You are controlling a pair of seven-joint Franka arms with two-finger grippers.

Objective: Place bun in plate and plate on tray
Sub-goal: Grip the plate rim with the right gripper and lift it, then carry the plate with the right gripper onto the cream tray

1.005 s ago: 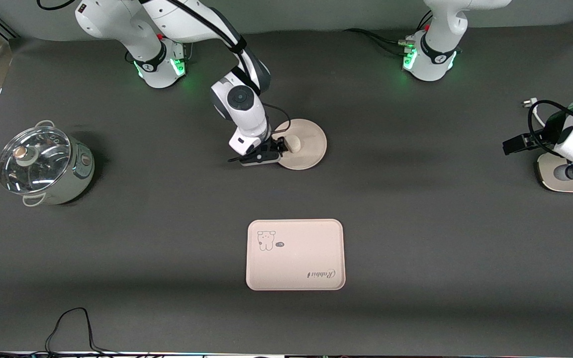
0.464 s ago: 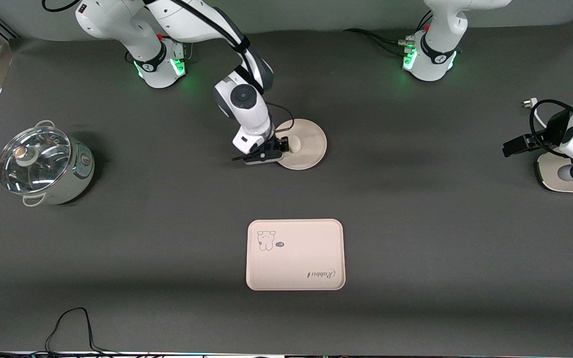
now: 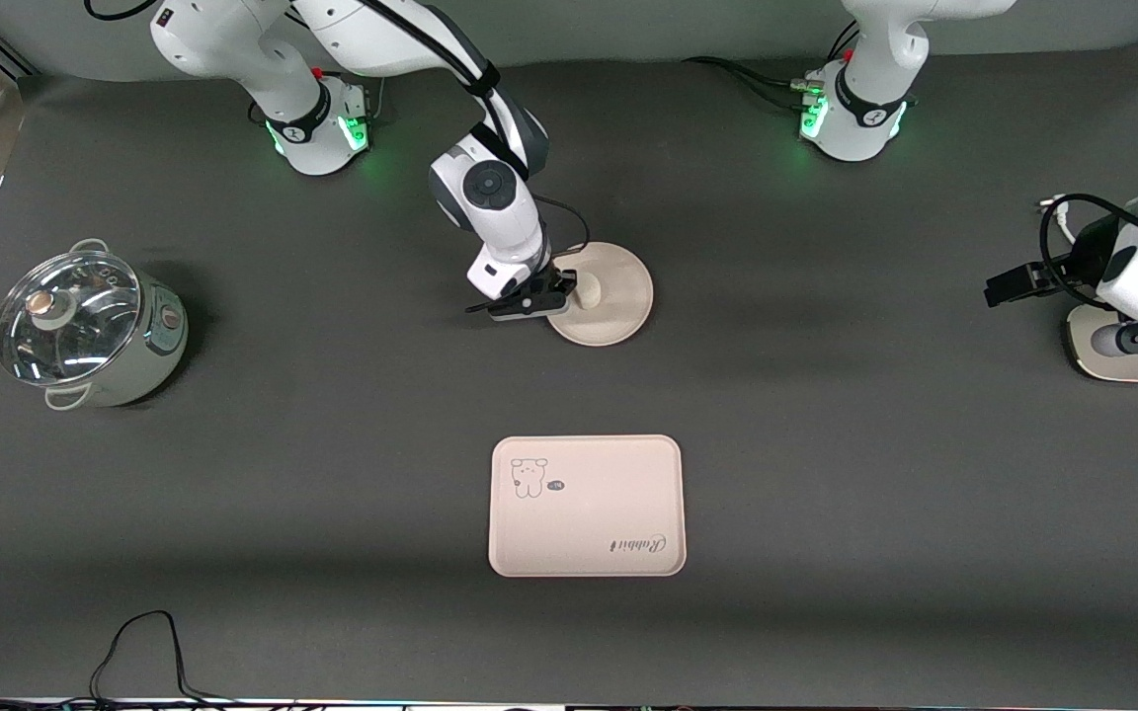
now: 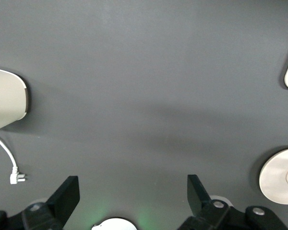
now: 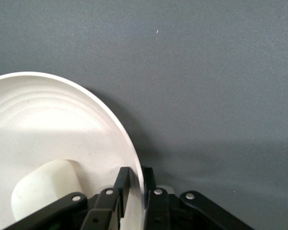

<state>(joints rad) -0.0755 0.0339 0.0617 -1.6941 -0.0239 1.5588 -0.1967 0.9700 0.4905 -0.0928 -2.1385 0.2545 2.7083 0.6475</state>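
Observation:
The round cream plate (image 3: 613, 294) lies mid-table, farther from the front camera than the tray (image 3: 586, 506). The white bun (image 3: 588, 288) lies in the plate; it also shows in the right wrist view (image 5: 43, 189). My right gripper (image 3: 557, 292) is shut on the plate's rim (image 5: 129, 143), one finger inside the rim and one outside, beside the bun. My left gripper (image 3: 1009, 283) is open and empty at the left arm's end of the table; its fingers (image 4: 67, 194) frame bare mat. The plate shows small in the left wrist view (image 4: 278, 177).
A steel pot with a glass lid (image 3: 85, 326) stands toward the right arm's end. A cream appliance base (image 3: 1137, 360) lies under the left arm's wrist, with a white plug (image 3: 1048, 205) beside it. A black cable (image 3: 144, 642) lies at the near edge.
The right gripper and the plate with the bun have shifted slightly toward the left arm's end, the plate also toward the front camera. The left gripper has moved a little toward the table's middle.

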